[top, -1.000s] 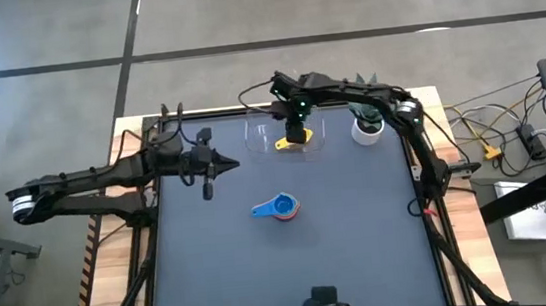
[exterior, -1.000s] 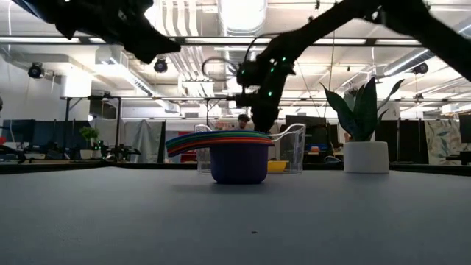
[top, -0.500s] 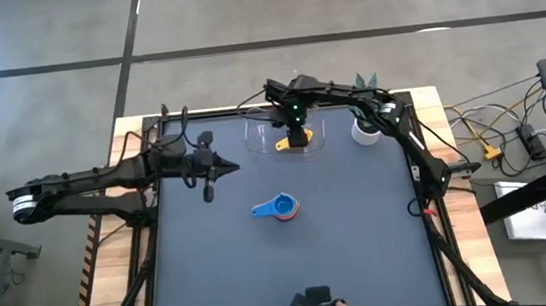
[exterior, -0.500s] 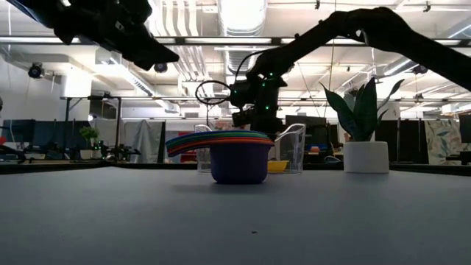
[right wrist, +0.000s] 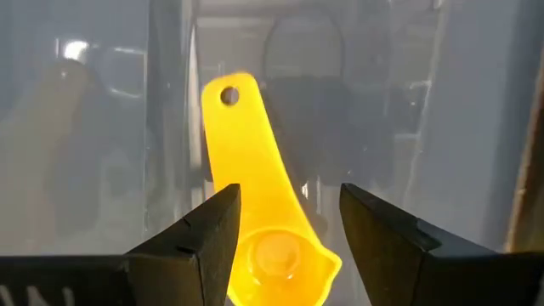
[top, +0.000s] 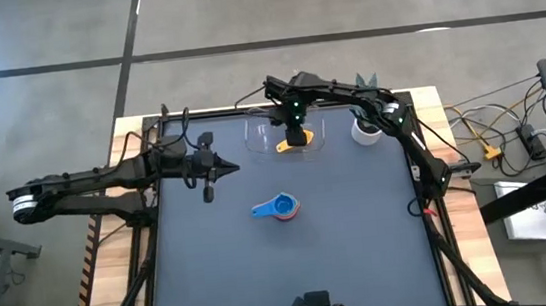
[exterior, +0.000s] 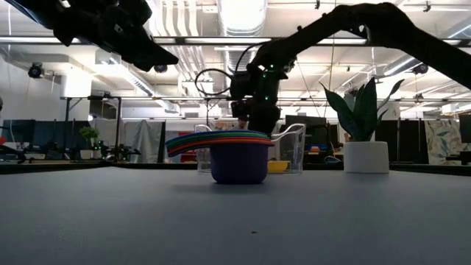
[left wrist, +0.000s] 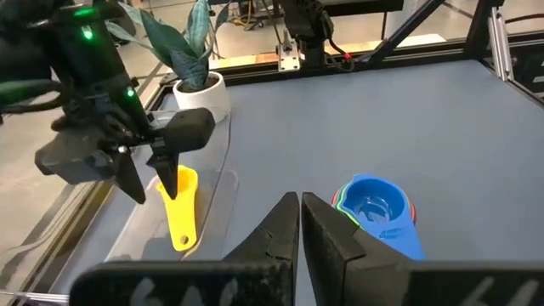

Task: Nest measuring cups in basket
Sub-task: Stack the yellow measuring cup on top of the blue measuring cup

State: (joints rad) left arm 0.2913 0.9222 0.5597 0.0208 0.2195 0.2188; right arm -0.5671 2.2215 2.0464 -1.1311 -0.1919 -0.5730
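Yellow cup (right wrist: 255,246) lies in clear basket (top: 256,136).

Right arm reached across the far side of the counter, its right pincer (top: 295,137) pointed down with fingers (right wrist: 378,242) spread apart, left arm stretched in from the left, left pincer (top: 233,166) closed, held clear above the counter

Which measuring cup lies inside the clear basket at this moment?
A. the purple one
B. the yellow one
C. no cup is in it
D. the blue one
B: the yellow cup lies in the basket below the open right gripper, while the stack of other cups, blue on top, stands out on the table.
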